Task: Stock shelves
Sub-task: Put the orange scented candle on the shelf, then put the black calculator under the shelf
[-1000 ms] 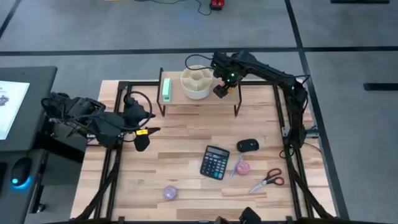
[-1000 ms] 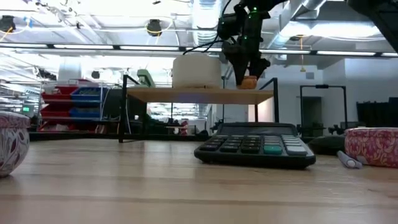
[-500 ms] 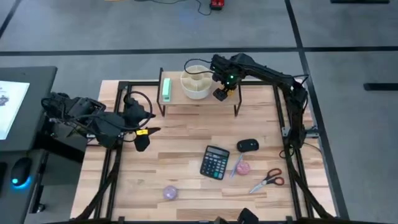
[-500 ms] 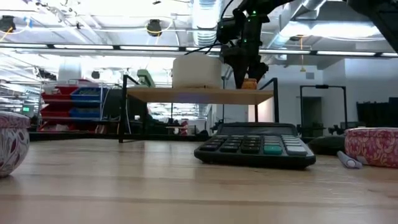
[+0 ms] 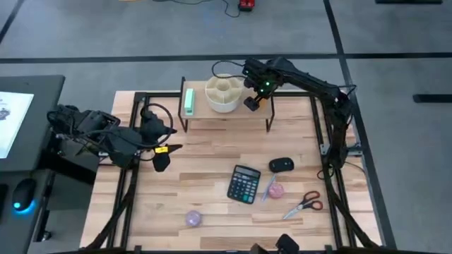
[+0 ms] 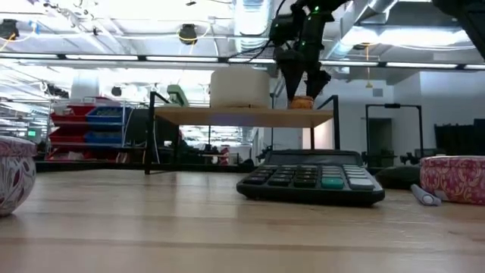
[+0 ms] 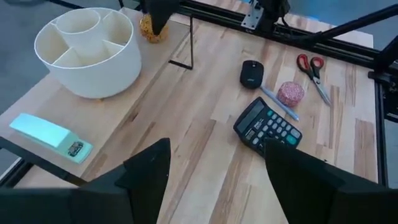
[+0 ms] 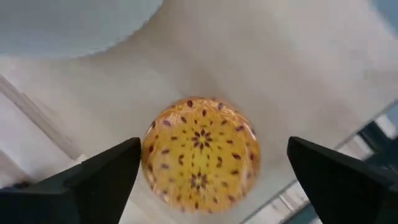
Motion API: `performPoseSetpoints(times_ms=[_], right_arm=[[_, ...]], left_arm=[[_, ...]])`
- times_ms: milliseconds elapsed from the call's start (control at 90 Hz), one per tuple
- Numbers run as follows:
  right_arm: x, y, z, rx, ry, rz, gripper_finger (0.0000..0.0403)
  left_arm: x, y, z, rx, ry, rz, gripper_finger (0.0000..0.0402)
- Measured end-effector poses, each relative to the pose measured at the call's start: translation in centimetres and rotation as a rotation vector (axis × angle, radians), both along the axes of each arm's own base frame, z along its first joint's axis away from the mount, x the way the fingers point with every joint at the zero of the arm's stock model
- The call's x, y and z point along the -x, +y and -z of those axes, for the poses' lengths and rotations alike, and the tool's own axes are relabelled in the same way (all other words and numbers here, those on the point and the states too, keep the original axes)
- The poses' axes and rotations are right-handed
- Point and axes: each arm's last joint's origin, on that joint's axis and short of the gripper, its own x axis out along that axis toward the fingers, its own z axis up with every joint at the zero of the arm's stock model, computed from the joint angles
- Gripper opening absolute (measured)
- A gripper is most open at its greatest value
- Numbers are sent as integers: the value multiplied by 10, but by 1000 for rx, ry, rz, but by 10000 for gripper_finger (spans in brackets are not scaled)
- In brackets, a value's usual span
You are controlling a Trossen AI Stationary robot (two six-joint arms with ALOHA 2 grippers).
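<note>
Near the middle of the table: calculator [image 5: 244,183]. Left gripper [image 5: 162,159], 9 o'clock, fingers parted, empty. Far edge, 12 o'clock: shelf [image 5: 226,106]; white divided caddy [image 5: 224,94] on it. Right gripper [image 5: 251,104] above yellow patterned ball [image 8: 200,151], fingers spread, apparently clear of it.

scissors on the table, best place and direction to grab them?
Grip the scissors across the closed blades, just ahead of the red handles, coming straight down from above. They lie flat on the table, so nothing can get beneath them, and the handle loops are too wide and open to pinch. Set the fingers across the blades' line. The right end effector, now over the shelf, is on their side.
</note>
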Motion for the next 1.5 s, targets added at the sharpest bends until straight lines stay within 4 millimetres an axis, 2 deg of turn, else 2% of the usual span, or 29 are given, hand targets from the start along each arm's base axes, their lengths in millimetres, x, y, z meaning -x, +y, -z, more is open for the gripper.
performPoseSetpoints(times_ms=[167,267,344,478,622,733,822,944,1033,1122,1211,1356,1500], right_arm=[[19,15,-35,64,-90,-5,399],[34,38,-62,100,-154,-33,398],[45,68,-84,117,-216,-78,396],[63,133,-111,150,-285,-191,395],[81,196,-120,136,-289,-246,395],[93,232,-118,33,-265,-190,395],[94,255,-111,-60,-237,-196,395],[94,286,-90,-183,-124,-266,394],[93,311,-63,-237,20,-349,387],[90,333,-32,-219,143,-363,375],[86,351,-6,-198,194,-379,364],[72,370,40,-203,209,-255,357],[62,373,73,-221,205,-148,359]], left_arm=[[0,0,0,0,0,0,237],[0,0,0,0,0,0,237],[0,0,0,0,0,0,237],[0,0,0,0,0,0,237],[0,0,0,0,0,0,237],[0,0,0,0,0,0,237],[0,0,0,-4,2,2,237],[0,0,0,-10,5,9,237],[0,0,0,-10,9,18,237],[0,0,0,-10,10,19,237],[0,0,0,-10,11,20,237],[0,0,0,-10,12,20,237],[0,-1,1,0,18,36,237]])
